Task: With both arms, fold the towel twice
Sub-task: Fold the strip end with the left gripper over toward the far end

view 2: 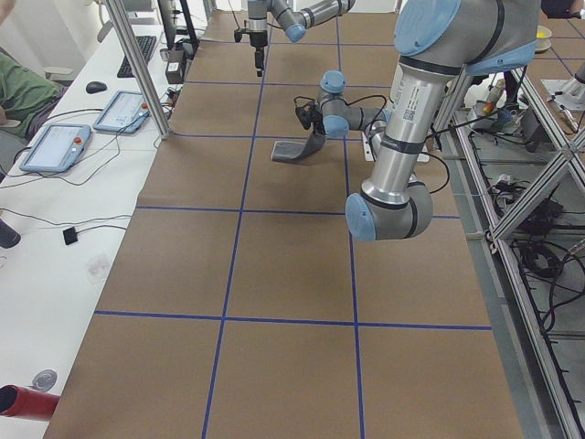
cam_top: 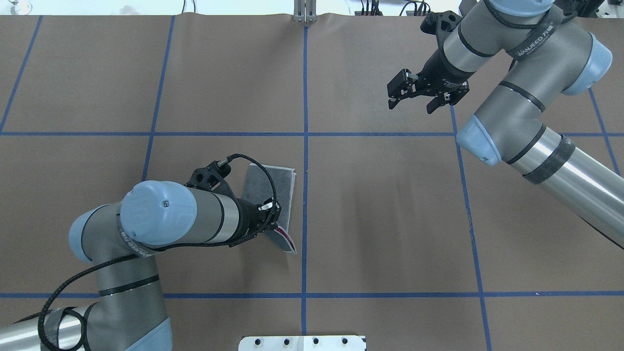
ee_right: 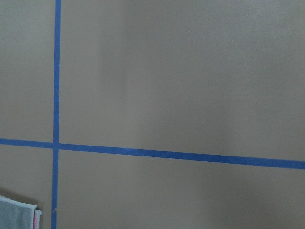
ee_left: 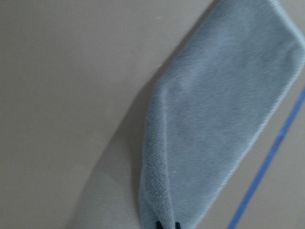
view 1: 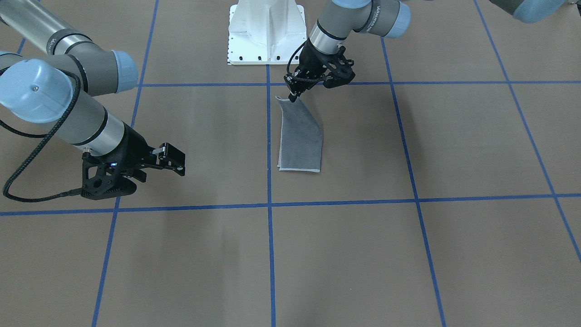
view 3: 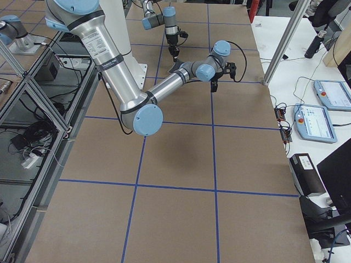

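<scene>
The towel (view 1: 300, 136) lies folded in a narrow strip, dark grey face up, just beside the central blue line. My left gripper (view 1: 294, 95) is shut on the towel's end nearest the robot base and holds that end lifted off the table. In the overhead view the towel (cam_top: 278, 187) shows a pink strip at the lifted end by my left gripper (cam_top: 274, 218). The left wrist view shows the grey towel (ee_left: 224, 119) hanging away from the closed fingertips (ee_left: 167, 224). My right gripper (cam_top: 413, 97) is open and empty, far from the towel; it also shows in the front-facing view (view 1: 174, 160).
The table is brown paper (view 1: 363, 254) with a grid of blue tape lines (view 1: 269, 204). The white pedestal base (view 1: 267, 32) stands behind the towel. A towel corner (ee_right: 16, 213) shows at the lower left of the right wrist view. Operator desks with tablets (view 2: 55, 144) lie beyond the table's edge.
</scene>
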Tool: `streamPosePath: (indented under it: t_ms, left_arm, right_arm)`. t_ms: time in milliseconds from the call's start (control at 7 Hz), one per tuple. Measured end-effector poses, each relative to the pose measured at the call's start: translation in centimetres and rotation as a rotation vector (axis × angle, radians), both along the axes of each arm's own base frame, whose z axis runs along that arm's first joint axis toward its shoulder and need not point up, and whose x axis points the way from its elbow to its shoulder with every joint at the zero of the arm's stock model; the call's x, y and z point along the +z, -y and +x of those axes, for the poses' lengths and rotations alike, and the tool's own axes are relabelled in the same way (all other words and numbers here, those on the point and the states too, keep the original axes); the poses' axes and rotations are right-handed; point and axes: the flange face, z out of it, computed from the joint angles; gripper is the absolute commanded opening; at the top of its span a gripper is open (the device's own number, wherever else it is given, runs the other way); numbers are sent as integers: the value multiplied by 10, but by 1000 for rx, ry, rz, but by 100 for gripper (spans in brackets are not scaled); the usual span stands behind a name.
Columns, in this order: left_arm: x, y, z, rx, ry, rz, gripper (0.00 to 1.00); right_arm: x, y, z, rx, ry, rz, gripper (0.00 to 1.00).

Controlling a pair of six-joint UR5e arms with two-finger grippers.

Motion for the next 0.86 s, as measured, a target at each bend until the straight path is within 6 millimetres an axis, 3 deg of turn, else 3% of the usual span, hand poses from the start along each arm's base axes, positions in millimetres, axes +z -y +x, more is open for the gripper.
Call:
streamPosePath:
  t_ms: [286,571,857]
  left_arm:
    - [-3,49,2,-70,18,-9,0]
    - [13,93,-1,-120,46,-29,0]
    - [30,109,1,-120,47,-42,0]
  right_arm:
    - [2,1,-1,0,-3,-2,100]
    - [3,2,-2,0,-5,-4,100]
    - [5,3,-4,0,-9,-6,100]
